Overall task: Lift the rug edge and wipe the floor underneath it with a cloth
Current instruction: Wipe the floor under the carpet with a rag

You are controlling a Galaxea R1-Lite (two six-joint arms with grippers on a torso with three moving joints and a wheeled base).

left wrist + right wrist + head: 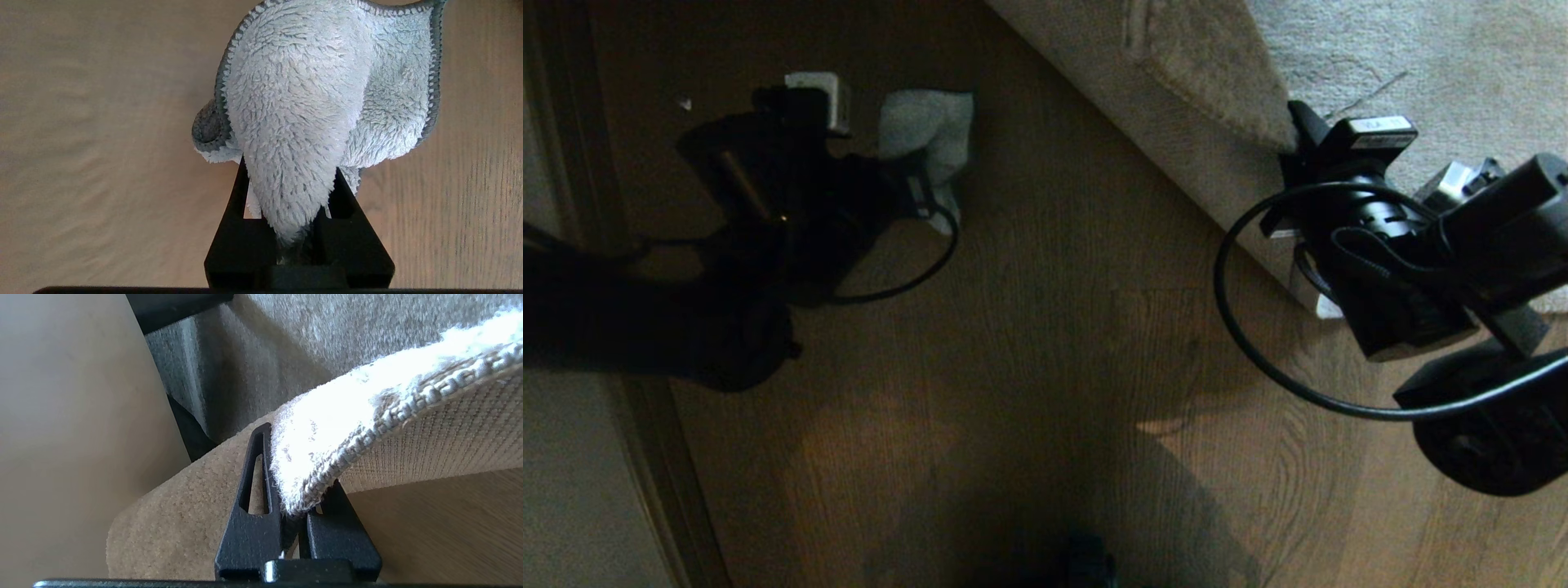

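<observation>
In the head view, the left gripper [923, 175] was out over the floor [1054, 327] at the upper left, clamped on the cloth [929, 135], which hung as a pale bunch from its tip. On the right, the right gripper [1294, 155] pinched the rug edge [1217, 90], whose corner was folded up and back over the rest of the rug [1421, 57]. In the left wrist view, the cloth [310, 102] was squeezed between the dark fingers [241, 204] of the left gripper [292, 228], its fluffy face and stitched grey border spreading out above the wood-grain floor [102, 143]. In the right wrist view, the right gripper [296, 510] was closed on the rug edge [327, 453], lifted clear of the floor [449, 522], showing the woven underside and hemmed border.
</observation>
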